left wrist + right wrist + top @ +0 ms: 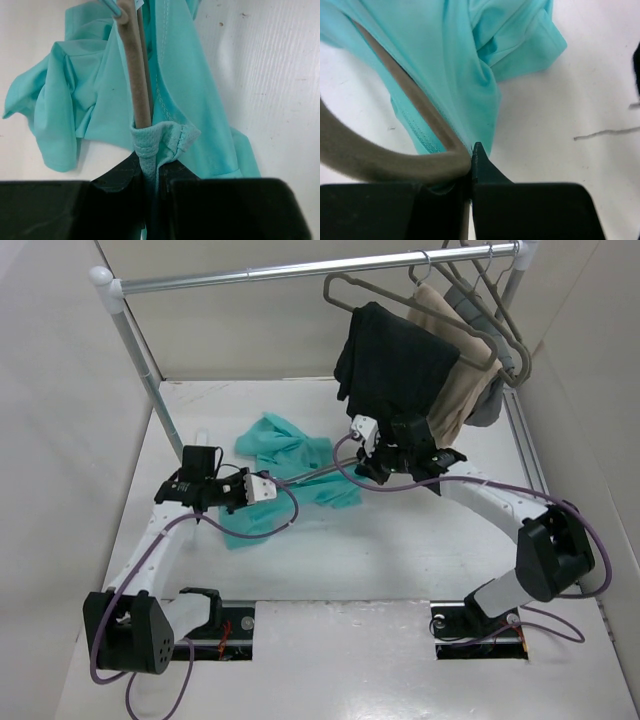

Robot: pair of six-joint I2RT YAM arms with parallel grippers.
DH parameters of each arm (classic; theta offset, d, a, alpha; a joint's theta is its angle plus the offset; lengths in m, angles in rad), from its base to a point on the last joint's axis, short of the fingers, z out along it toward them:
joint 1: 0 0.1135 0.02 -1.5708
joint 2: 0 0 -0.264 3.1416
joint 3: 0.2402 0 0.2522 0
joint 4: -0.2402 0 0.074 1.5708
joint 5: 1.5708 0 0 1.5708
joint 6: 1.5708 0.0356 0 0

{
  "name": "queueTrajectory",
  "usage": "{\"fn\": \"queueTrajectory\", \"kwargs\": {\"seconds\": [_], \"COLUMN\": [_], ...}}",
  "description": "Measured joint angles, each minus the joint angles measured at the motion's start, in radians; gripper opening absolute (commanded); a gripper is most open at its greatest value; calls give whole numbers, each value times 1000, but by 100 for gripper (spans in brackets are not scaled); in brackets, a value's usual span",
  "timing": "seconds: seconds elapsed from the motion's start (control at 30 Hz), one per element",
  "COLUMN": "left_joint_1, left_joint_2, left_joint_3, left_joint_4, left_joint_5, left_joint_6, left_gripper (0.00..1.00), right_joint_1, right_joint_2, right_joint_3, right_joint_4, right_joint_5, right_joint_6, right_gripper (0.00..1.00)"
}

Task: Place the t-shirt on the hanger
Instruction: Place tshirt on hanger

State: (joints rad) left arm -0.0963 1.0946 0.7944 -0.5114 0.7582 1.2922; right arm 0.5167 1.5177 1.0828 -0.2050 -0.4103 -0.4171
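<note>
The teal t-shirt (285, 452) lies crumpled on the white table, left of centre. The grey-taupe hanger (312, 472) lies across it between my two grippers, partly inside the cloth. My left gripper (262, 487) is shut on a stitched edge of the t-shirt (190, 75). In the left wrist view the hanger arm (132, 65) runs down into that pinched fold at the gripper (152, 167). My right gripper (362, 462) is shut on the hanger's rounded shoulder (380, 157). There the teal cloth (460, 50) is behind the bar just beyond the gripper (470, 162).
A silver rail (300, 270) spans the back on a slanted post (140, 360). Hangers on it carry a black garment (395, 365), a tan one (455, 380) and a grey one (490, 400), right above my right gripper. Walls enclose the table on three sides.
</note>
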Motion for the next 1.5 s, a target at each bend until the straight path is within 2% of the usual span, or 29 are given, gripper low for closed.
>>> {"fn": "queueTrajectory", "kwargs": {"seconds": [0.17, 0.43, 0.63, 0.8, 0.93, 1.07, 1.3, 1.5], "left_joint_1": [-1, -5, -6, 14, 18, 19, 15, -61], "left_joint_2": [-6, -3, 45, 68, 75, 99, 123, 164], "left_joint_3": [-1, -14, 10, 87, 101, 101, 101, 99], "left_joint_4": [-15, -8, 6, -13, -31, -45, 16, 50], "left_joint_5": [-3, -90, -125, -57, 37, 47, -42, -191], "left_joint_6": [66, 132, 65, -4, -26, -25, -69, -76], "left_gripper": [0, 0, 0, 0, 0, 0, 0, 0], "right_joint_1": [-14, -11, 58, 18, -58, -77, -77, -27], "right_joint_2": [-58, -65, -55, -61, -61, -64, -65, -65], "right_joint_3": [-29, 33, 151, 129, 69, 68, 95, 162], "right_joint_4": [-36, -106, -215, -244, -244, -247, -262, -339], "right_joint_5": [-15, 10, 60, 53, -18, -52, -82, -29], "right_joint_6": [-29, -121, -264, -330, -346, -354, -369, -408], "right_gripper": [0, 0, 0, 0, 0, 0, 0, 0]}}
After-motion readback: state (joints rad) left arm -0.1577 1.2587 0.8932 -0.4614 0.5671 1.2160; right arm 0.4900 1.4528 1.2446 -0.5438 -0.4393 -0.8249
